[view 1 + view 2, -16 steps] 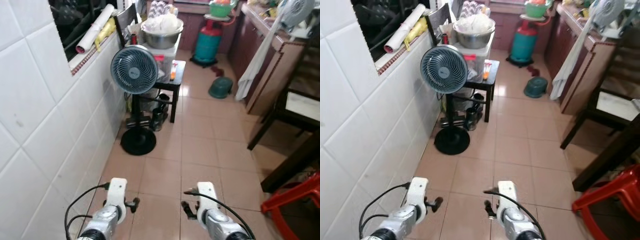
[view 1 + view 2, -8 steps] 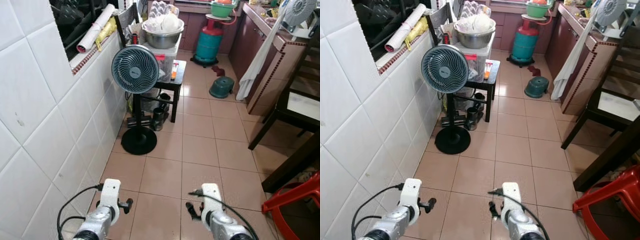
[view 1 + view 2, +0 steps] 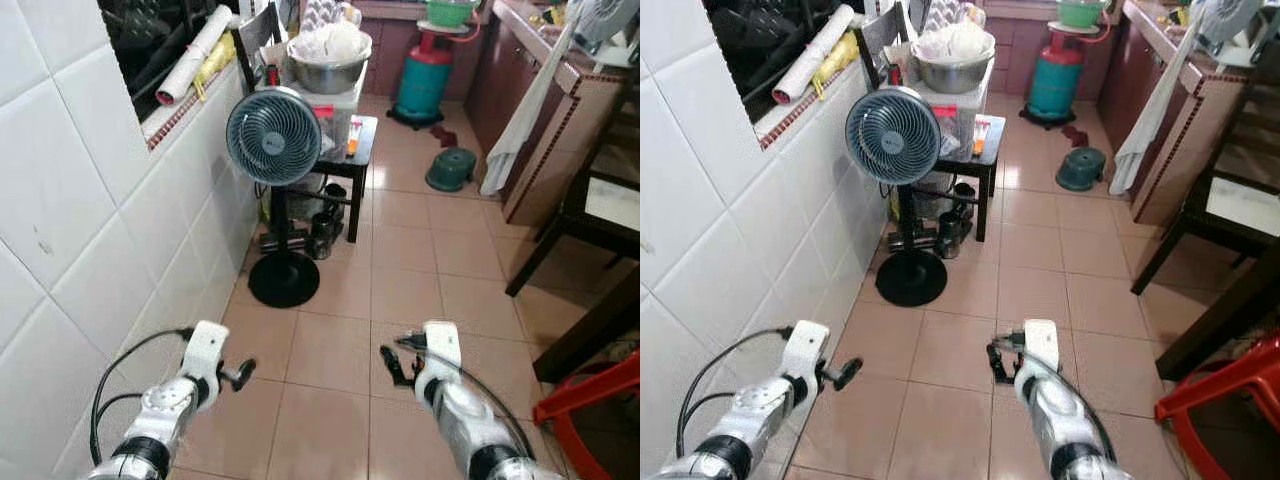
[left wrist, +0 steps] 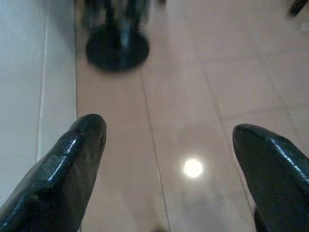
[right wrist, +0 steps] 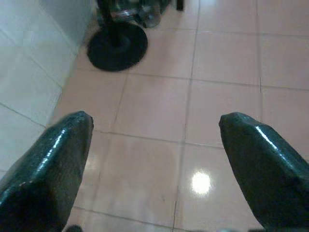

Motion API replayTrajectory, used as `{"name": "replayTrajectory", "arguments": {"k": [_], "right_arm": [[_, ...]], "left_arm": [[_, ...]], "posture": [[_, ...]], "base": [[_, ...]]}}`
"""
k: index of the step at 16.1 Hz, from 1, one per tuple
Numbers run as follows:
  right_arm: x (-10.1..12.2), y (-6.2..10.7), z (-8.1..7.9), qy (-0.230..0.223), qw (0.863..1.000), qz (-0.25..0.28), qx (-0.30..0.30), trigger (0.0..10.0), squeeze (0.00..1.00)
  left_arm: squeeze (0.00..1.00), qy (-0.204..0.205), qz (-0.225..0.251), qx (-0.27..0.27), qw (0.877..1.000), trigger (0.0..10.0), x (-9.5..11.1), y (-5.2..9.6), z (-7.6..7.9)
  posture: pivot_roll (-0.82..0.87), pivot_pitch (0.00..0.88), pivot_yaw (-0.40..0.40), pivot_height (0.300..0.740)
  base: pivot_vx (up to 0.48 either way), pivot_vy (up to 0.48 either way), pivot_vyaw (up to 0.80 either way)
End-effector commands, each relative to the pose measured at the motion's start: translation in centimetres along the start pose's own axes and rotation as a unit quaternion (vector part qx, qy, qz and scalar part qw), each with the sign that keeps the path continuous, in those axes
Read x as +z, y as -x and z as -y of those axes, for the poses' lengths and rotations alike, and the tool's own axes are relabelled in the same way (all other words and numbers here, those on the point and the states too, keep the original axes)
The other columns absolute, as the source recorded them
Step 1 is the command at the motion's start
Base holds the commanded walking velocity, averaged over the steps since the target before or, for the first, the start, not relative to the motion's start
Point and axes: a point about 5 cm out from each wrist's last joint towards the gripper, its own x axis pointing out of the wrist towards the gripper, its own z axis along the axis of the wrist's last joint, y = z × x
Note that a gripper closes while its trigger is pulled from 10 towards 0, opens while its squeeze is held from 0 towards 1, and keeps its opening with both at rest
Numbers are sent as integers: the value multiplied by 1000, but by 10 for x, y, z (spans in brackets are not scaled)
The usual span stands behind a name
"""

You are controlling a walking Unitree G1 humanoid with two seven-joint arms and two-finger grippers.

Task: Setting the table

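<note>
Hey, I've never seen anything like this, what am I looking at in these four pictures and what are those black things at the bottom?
This is a walking humanoid robot in a home kitchen. The two wide pictures come from cameras in its head, looking down at a tiled floor. Its left gripper and right gripper reach forward low in view. The other two pictures come from wrist cameras looking along each gripper's black fingers, spread open and holding nothing. Ahead stand a pedestal fan by the white tiled wall, a small black table carrying a metal bowl, and a green gas cylinder.
</note>
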Motion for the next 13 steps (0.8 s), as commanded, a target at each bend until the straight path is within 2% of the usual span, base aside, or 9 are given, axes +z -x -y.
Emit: {"name": "replayTrajectory", "arguments": {"k": [1,3,5,6,8,10,11,12,13], "right_arm": [[12,-1,3,0,999,33,6,10000,0],[33,7,11,22,994,112,-3,10000,0],[46,17,12,28,989,147,13,10000,0],[53,30,10,58,983,171,25,10000,0],[56,54,7,88,976,198,32,10000,0],[52,70,9,70,977,204,8,10000,0],[53,78,6,71,975,212,0,10000,0],[51,88,0,46,974,221,-9,10000,0],[51,93,-2,42,974,221,-16,10000,0]], "left_arm": [[0,-4,30,-5,1000,10000,8,1,-3],[0,4,139,10,990,10000,31,11,-4],[0,-8,194,20,981,10000,42,21,1],[0,-26,231,25,972,10000,47,32,7],[0,-10,237,38,971,10000,39,48,17],[0,-10,226,2,974,10000,26,62,29],[0,-7,226,22,974,10000,24,67,27],[0,-10,230,49,972,10000,24,74,23],[0,-6,230,53,972,10000,25,77,22]], "posture": [[61,0,4,740],[57,0,5,740],[58,0,4,740],[54,0,9,740],[56,0,6,740],[74,0,-8,740],[79,0,-11,740],[77,0,-9,740],[78,0,-12,740]], "base": [[0,0,0],[0,0,0],[0,0,0],[0,0,0],[0,0,0],[0,0,0],[0,0,0],[0,0,0],[0,0,0]]}}
